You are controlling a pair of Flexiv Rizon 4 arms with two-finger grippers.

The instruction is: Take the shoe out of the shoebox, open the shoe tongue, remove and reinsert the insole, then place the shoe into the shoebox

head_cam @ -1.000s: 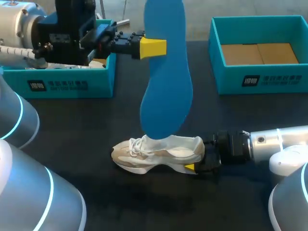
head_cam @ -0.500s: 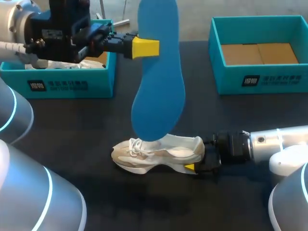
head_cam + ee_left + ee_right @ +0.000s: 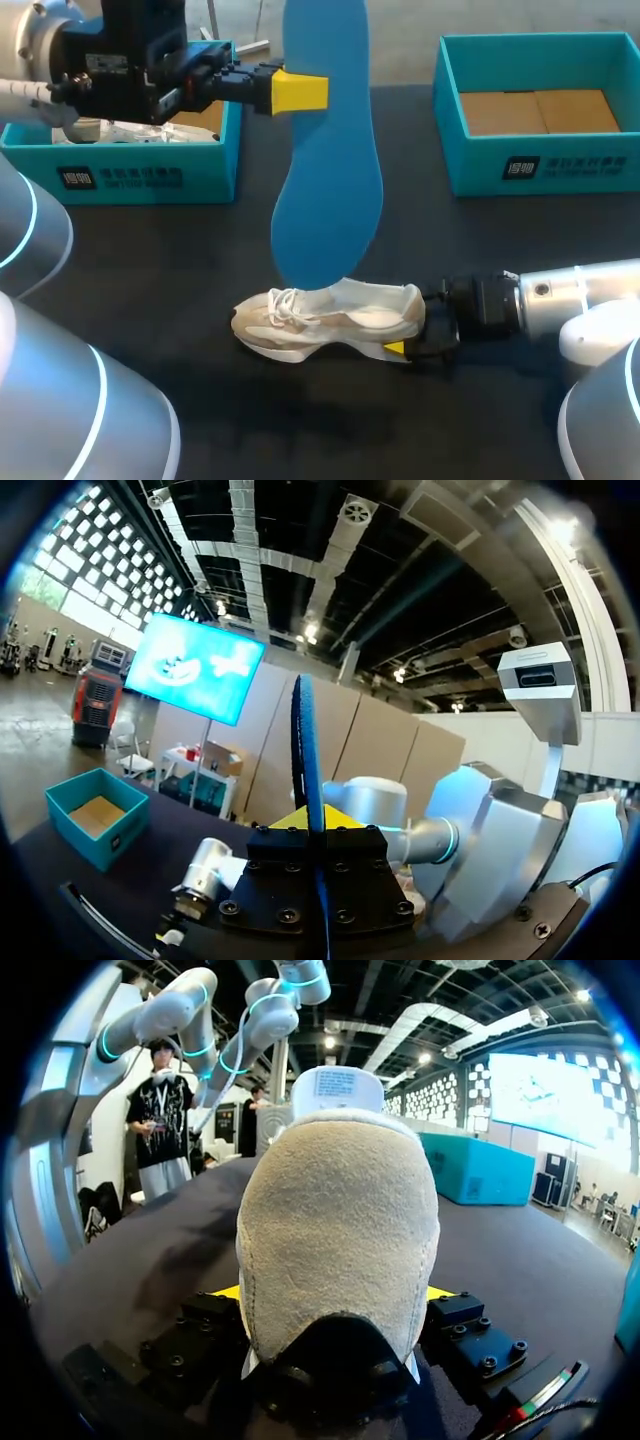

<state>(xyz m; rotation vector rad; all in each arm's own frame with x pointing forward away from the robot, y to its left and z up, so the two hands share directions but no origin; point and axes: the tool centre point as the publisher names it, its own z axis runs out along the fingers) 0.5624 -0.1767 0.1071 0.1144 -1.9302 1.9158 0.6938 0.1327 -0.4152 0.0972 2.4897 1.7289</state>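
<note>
The low white-and-cream fabric sneaker (image 3: pixel 330 318) is sitting upright on its sole on the black table (image 3: pixel 150 260), outside both boxes, with its toe pointing toward my left side. The right gripper (image 3: pixel 408 340) is pinching its heel from both sides. This grip is starting to open, with the insole still out.

The long blue foam insole (image 3: pixel 325 170) is hanging nearly vertical over the shoe's opening. The left gripper (image 3: pixel 305 90) is clamping it flat between its yellow tips near the upper end. Its rounded lower end is dangling well above the shoe. It looks lined up to be fed downward into the collar.

The open teal cardboard shoebox (image 3: pixel 540 170) with the brown floor is waiting well apart, at the far right. A second teal cardboard box (image 3: pixel 130 178) is standing at the far left, behind the left arm.
</note>
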